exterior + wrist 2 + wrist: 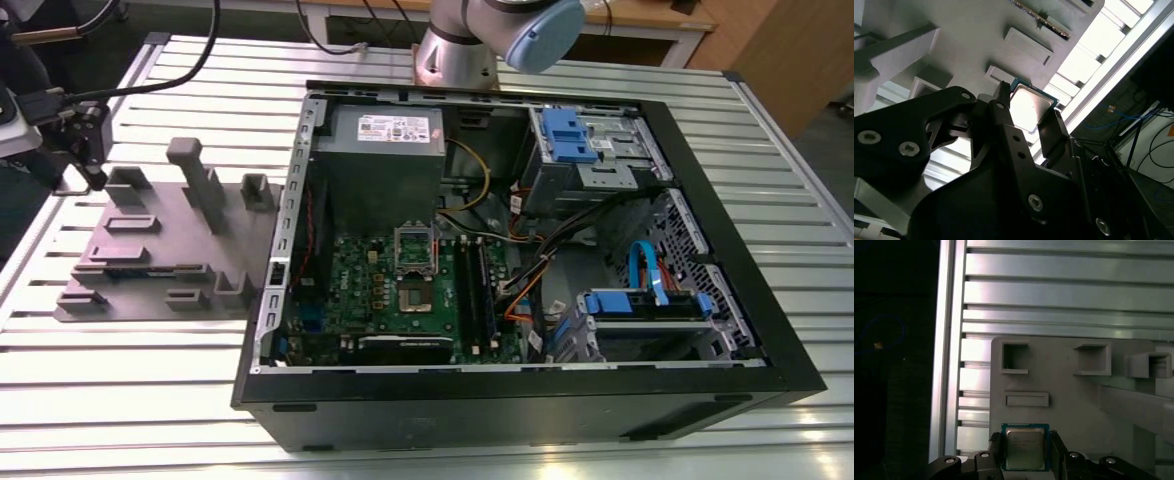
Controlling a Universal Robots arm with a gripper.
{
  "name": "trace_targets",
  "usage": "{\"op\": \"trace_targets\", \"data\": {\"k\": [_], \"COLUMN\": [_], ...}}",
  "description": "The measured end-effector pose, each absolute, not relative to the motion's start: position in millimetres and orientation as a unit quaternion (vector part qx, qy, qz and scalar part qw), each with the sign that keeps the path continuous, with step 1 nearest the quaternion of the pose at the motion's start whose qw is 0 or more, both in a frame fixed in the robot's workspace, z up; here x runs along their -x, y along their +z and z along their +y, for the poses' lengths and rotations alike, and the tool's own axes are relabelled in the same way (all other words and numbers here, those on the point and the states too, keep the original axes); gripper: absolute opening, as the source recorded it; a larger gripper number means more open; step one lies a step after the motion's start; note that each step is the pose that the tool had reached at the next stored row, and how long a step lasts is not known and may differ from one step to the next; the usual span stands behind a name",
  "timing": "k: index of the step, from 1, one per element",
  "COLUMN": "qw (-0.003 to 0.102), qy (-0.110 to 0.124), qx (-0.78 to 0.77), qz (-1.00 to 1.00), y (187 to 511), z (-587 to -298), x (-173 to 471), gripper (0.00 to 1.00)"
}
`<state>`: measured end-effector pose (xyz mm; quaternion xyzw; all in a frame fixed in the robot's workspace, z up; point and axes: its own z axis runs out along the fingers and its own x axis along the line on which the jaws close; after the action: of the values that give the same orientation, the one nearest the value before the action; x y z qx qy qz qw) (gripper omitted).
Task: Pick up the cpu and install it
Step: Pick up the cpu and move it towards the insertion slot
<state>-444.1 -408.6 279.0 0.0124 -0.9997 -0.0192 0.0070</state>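
The cpu, a small square chip with a pale metal top and a green rim, sits between my gripper's two black fingers in both wrist views. The fingers press against opposite edges of the cpu, so the gripper is shut on it. It is just over the grey plastic fixture near that fixture's edge. In the exterior view my gripper is at the far left corner of the fixture. The motherboard's cpu socket lies inside the open computer case.
The fixture carries upright posts and small pockets close to the gripper. A ribbed metal tabletop lies under everything. Inside the case are a power supply, blue drive brackets and loose cables beside the socket.
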Motion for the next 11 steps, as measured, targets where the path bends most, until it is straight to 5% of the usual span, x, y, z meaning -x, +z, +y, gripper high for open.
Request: {"op": "trace_targets", "data": {"k": [11], "qw": [0.007], "qy": [-0.019], "qx": [-0.012], "qz": [-1.000], "y": [283.4], "z": [-408.6], "x": [444.1], "gripper": [0.47]}}
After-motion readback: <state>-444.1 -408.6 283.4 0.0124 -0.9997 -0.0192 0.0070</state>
